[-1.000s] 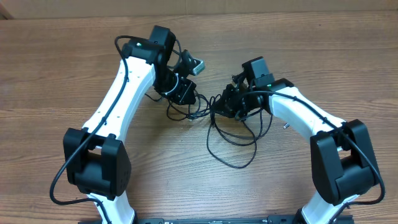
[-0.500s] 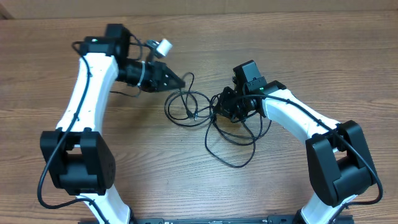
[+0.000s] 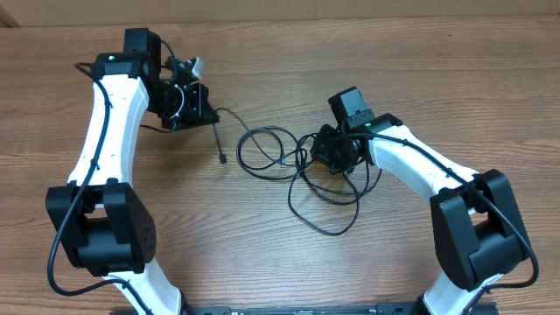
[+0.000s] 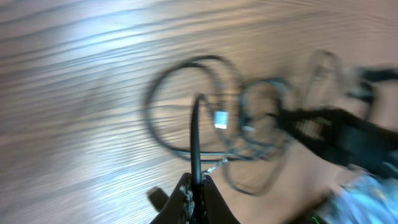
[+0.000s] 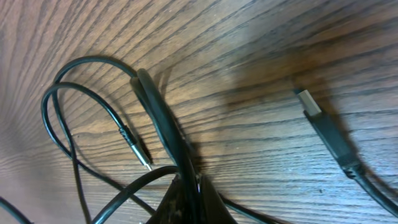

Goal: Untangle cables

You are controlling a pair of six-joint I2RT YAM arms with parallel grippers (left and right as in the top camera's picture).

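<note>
Wood table (image 3: 289, 52): It was brown with long lines in the grain. Both white and black arms reached over it.
Cables (image 3: 325, 197): Thin black cords lay in a loose, messy pile on the table. The pile sat between the two arms, closer to the right arm. Round loops stuck out on its left side.
Left claw (image 3: 210, 114): It was up near the far left part of the table, well apart from the pile. Its fingers were squeezed tight on one thin cord.
Thin cord (image 4: 194, 137): It ran straight out from the left claw's fingers toward the loops. The left wrist view was blurry, so where it joined the pile could not be told.
Right claw (image 3: 319, 153): It was at the top edge of the pile. It was clenched on a thick cord.
Thick cord (image 5: 158, 106): It was black and ran up and to the left from the right claw's fingers, raised above the wood.
Flat plug (image 5: 309, 101): It was silver and lay on the wood off to the right, apart from the claw.
Pin plug (image 5: 138, 148): It was small and thin, with a silver tip. It lay inside a loop, just beside the thick cord.
</note>
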